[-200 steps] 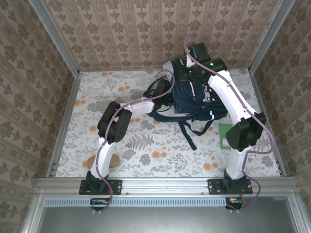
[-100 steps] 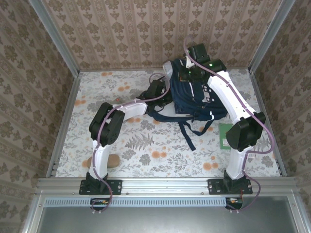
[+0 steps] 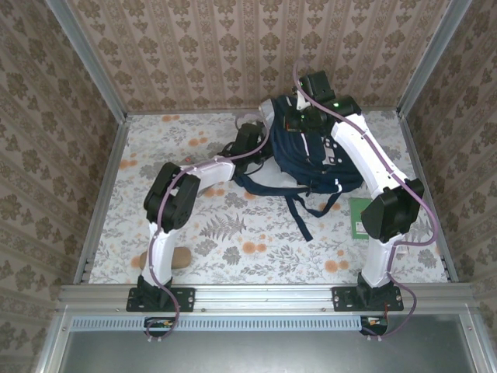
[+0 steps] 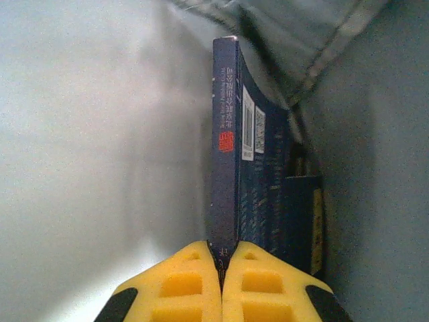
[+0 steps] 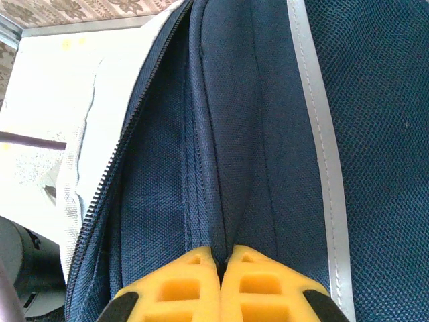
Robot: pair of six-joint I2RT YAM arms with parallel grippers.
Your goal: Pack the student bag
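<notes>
Left gripper (image 4: 221,265) is clamping a navy book (image 4: 224,134) inside the student bag (image 5: 268,134); right gripper (image 5: 220,258) is pinching the bag's fabric and should be pulling its mouth wide.

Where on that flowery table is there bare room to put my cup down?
Two free patches: the far left corner, between the side rail and the left arm, and the near middle, between the bag's straps and the front rail. It is crowded around the student bag, where both arms reach in, and by the green card at right.
</notes>
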